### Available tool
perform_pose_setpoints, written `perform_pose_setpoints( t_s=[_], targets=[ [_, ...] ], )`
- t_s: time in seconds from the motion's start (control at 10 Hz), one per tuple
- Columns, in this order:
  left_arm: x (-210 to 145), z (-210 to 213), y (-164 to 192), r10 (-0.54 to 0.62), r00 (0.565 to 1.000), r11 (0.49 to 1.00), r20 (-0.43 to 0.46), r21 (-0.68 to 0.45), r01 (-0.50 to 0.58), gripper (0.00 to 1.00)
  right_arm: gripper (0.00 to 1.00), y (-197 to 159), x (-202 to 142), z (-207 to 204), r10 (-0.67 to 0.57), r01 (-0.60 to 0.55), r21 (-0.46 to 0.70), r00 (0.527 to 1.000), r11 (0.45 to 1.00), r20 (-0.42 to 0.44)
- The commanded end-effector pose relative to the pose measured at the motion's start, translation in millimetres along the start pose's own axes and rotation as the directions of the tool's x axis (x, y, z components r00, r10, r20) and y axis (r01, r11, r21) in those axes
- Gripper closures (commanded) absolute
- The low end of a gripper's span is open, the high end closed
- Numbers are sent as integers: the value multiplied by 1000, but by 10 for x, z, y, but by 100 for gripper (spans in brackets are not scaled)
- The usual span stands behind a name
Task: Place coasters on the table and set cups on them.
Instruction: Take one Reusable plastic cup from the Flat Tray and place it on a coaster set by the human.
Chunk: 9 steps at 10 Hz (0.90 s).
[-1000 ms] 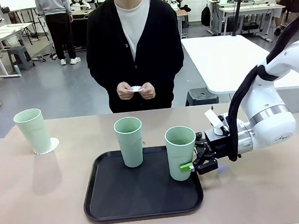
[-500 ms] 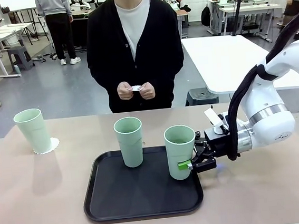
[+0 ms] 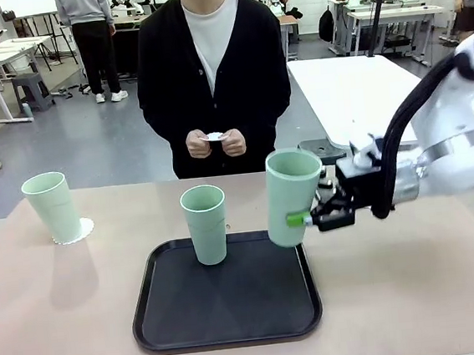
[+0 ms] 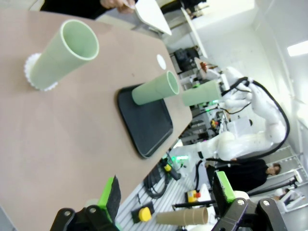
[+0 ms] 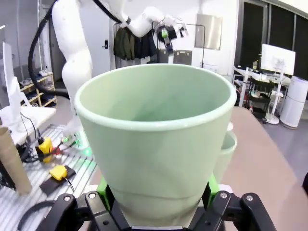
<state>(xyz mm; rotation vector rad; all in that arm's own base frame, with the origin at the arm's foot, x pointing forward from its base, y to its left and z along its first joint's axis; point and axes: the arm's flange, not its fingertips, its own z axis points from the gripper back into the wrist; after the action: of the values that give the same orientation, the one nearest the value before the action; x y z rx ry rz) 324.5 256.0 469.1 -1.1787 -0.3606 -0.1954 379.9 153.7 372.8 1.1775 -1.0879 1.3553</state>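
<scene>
Right gripper [image 3: 301,218]: jaws shut on the lower wall of a pale mint-green cup [image 3: 292,196], one green pad showing on the near side. This held cup hangs in the air above the right end of the black tray [image 3: 225,313], base clear of the tray floor, mouth up and leaning slightly toward the gripper. In the right wrist view the same gripper [image 5: 156,195] clamps the cup [image 5: 156,144] from both sides, green pads pressed against its wall; the cup's inside looks empty.

Left gripper [image 4: 167,192]: jaws spread wide, nothing between them, hovering well above the table [image 3: 67,328] at its left end.

Second cup [image 3: 205,225]: upright on the tray, left of centre, toward the far rim, apart from the held cup.

Third cup [image 3: 52,207]: upright on the table at the far left, seated on a white scalloped coaster [image 3: 83,232] whose edge shows around the base. The left wrist view confirms this cup [image 4: 65,53] on its coaster [image 4: 33,77].

Person: standing at the far side of the table in a black cardigan, both hands [image 3: 198,143] together at waist height, pinching a small white coaster [image 3: 215,137] between the fingers, well above the tabletop.
</scene>
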Motion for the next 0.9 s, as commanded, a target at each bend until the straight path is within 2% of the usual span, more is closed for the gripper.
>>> perform_pose_setpoints(
  t_s=[0.0,0.3,0.4,0.6,0.7,0.8],
  targets=[
    [-12,22,-15,-1,1000,1000,-2,-5,1,0,100,143,436,44,-47,46,-30,998,999,-49],
    [-12,22,-15,-1,1000,1000,-2,-5,1,0,100,172,534,-9,-57,50,-70,993,996,-102],
    [-12,22,-15,-1,1000,1000,-2,-5,1,0,100,115,666,45,-27,25,-45,999,999,-43],
    [-12,22,-15,-1,1000,1000,-2,-5,1,0,100,115,666,45,-27,25,-45,999,999,-43],
    [-12,22,-15,-1,1000,1000,-2,-5,1,0,16,127,656,24,-32,29,-53,998,998,-62],
    [-12,22,-15,-1,1000,1000,-2,-5,1,0,16,-60,611,329,-20,16,-78,999,997,-47]
  ],
)
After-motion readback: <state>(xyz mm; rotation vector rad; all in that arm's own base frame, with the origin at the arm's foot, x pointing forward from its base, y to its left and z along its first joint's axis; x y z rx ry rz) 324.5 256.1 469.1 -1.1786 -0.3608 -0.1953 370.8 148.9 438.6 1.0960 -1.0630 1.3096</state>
